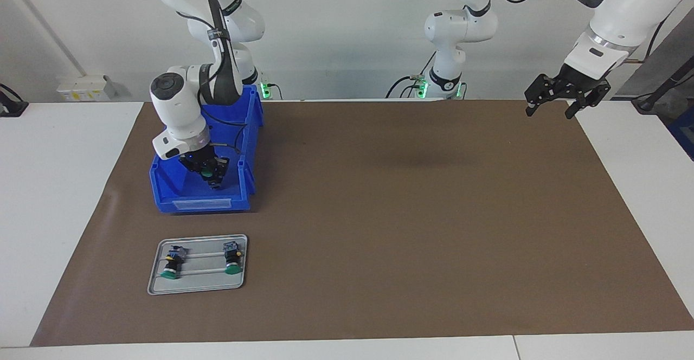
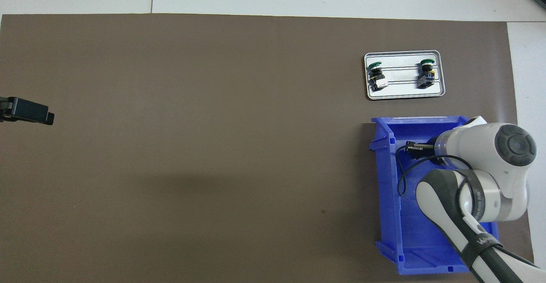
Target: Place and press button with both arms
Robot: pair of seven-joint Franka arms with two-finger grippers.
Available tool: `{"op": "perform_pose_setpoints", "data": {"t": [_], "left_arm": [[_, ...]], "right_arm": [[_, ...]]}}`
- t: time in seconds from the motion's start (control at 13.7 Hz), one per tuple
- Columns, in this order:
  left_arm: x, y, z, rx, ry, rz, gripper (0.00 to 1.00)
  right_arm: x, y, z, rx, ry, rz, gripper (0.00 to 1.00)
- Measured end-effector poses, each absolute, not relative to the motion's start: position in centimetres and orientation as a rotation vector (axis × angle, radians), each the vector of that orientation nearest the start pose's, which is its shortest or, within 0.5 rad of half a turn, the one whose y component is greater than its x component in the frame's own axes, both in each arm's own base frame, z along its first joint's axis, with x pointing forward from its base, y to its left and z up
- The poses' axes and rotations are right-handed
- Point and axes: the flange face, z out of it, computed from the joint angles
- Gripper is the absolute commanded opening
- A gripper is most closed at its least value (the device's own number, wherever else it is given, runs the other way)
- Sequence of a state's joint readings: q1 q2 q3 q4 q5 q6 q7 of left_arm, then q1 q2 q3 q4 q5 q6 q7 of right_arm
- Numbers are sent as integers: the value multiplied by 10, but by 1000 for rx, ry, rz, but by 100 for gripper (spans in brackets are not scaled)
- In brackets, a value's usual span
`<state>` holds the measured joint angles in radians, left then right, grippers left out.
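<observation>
Right pincer is down inside the blue bin at the right arm's end of the desk, with a green cap showing between its fingers; looks clamped on a green-capped part, but can't tell whether the grip is fully closed. Farther from the robots than the bin sits a grey metal tray on the brown mat, holding two buttons side by side, apart from each other. The button with the plain green cap lies on its side toward the tray's mat-centre end; the yellow-banded button lies at the tray's other end. Mid-mat is bare brown. Left pincer hangs in the air over the middle of the mat's edge at the left arm's end, fingers spread apart, holding nothing, arm waiting.
</observation>
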<state>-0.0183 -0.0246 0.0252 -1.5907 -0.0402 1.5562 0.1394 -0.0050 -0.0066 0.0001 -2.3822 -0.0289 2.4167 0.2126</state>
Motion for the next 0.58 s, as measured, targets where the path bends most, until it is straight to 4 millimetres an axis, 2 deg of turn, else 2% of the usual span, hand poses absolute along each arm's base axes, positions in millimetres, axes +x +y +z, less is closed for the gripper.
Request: {"op": "perform_pose_setpoints", "data": {"t": [0.15,0.29,0.44,0.58], "left_arm": [[545,0,627,-3176,211,11,100],[545,0,627,-3176,211,11,100],[545,0,627,-3176,211,11,100],[545,0,627,-3176,211,11,100]], "right_arm": [[500,-3,330,-3139,309,-83,98],[507,-2,351,-3136,310,-123,99],[519,-3,400,-3141,314,-101,99],[530,-3,465,-3144,321,-87,99]]}}
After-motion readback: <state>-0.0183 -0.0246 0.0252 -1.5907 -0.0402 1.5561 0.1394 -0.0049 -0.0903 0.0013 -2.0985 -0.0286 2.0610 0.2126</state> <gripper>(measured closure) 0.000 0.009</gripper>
